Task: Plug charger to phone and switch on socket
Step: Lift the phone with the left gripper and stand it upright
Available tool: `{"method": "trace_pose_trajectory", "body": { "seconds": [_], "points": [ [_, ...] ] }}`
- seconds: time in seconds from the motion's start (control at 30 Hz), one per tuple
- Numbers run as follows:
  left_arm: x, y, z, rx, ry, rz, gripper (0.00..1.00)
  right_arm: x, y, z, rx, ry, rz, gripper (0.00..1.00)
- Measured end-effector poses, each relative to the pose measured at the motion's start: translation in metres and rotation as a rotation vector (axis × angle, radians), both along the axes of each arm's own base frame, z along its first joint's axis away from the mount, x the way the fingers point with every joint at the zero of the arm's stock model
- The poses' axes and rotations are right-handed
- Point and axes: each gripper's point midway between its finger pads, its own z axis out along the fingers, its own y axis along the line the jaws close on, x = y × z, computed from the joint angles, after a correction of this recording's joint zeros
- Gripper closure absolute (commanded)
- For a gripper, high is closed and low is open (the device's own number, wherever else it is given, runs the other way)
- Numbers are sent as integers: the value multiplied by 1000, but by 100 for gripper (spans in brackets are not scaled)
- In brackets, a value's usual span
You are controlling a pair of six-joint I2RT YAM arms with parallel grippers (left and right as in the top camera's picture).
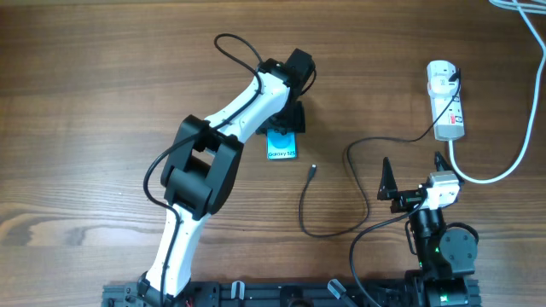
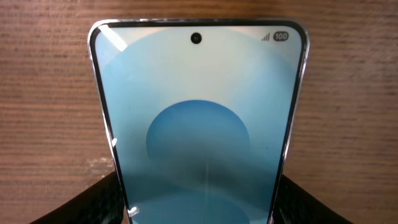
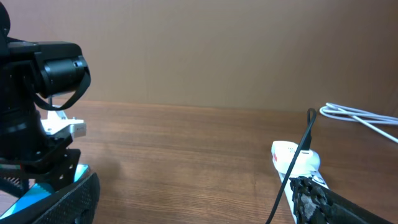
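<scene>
The phone (image 1: 281, 148) lies flat mid-table with its cyan screen up. My left gripper (image 1: 287, 119) is on its far end. In the left wrist view the phone (image 2: 199, 112) fills the frame, and the gripper (image 2: 199, 208) has a finger against each long edge. The charger is a thin black cable. Its tip (image 1: 313, 170) lies free on the table just right of the phone, and its plug sits in the white socket (image 1: 446, 101). My right gripper (image 1: 414, 173) is open and empty, between the cable loop and the socket. The socket (image 3: 292, 155) shows beside its right finger.
A thicker white cable (image 1: 512, 162) curves from the socket along the right edge and also shows in the right wrist view (image 3: 360, 115). The black cable loops (image 1: 341, 228) across the table in front of the right arm. The left arm (image 3: 43, 93) stands at the left of the right wrist view.
</scene>
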Motion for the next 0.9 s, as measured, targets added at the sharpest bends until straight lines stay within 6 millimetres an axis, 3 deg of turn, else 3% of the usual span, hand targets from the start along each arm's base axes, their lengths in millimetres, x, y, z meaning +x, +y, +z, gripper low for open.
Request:
{"method": "trace_pose_trajectory", "body": {
  "seconds": [0.1,0.2,0.37,0.47,0.67,0.9],
  "points": [
    [-6,5,2,-21,50,19,32,0,0,0,0,0,0,0],
    [-5,7,21,-146,100,67,30,0,0,0,0,0,0,0],
    [-10,1,96,-446,153,122,28,0,0,0,0,0,0,0],
    [-19,-10,123,-660,268,151,28,0,0,0,0,0,0,0],
    [-16,-18,191,-1118,439,183,29,0,0,0,0,0,0,0],
    [-7,-5,234,-1373,504,196,30,0,0,0,0,0,0,0]
  ]
}}
